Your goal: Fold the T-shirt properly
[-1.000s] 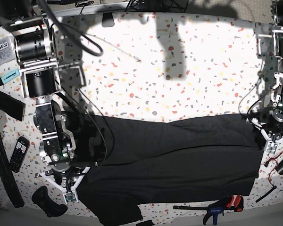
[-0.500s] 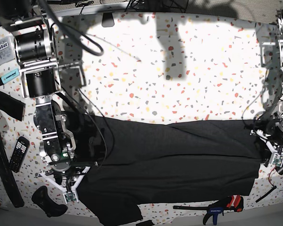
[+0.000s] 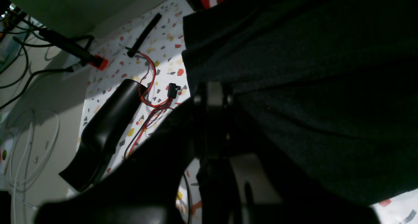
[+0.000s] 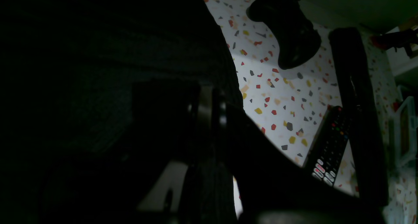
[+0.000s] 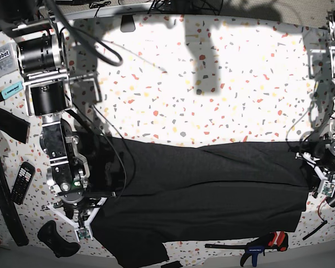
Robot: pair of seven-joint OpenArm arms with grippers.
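The charcoal-black T-shirt (image 5: 201,190) lies as a long flat band across the near part of the speckled table (image 5: 212,84). My left gripper (image 5: 314,167) is at the shirt's right end. In the left wrist view its jaws (image 3: 211,90) are closed on the edge of the cloth (image 3: 310,87). My right gripper (image 5: 92,209) is at the shirt's left end. In the right wrist view it (image 4: 209,100) is closed on the dark fabric (image 4: 98,54), which fills the left of that view. A sleeve hangs toward the front edge (image 5: 139,254).
A black remote (image 5: 22,183) and a long black strap (image 5: 3,206) lie at the left, with a black controller (image 5: 57,239) near the front. A clamp (image 5: 265,245) lies at the front right. Red wires (image 3: 150,96) and a black handle (image 3: 104,132) lie by the shirt's right end.
My left gripper has moved toward the table's front, drawing the shirt's upper right edge down with it. The right arm and the shirt's left end have not moved.
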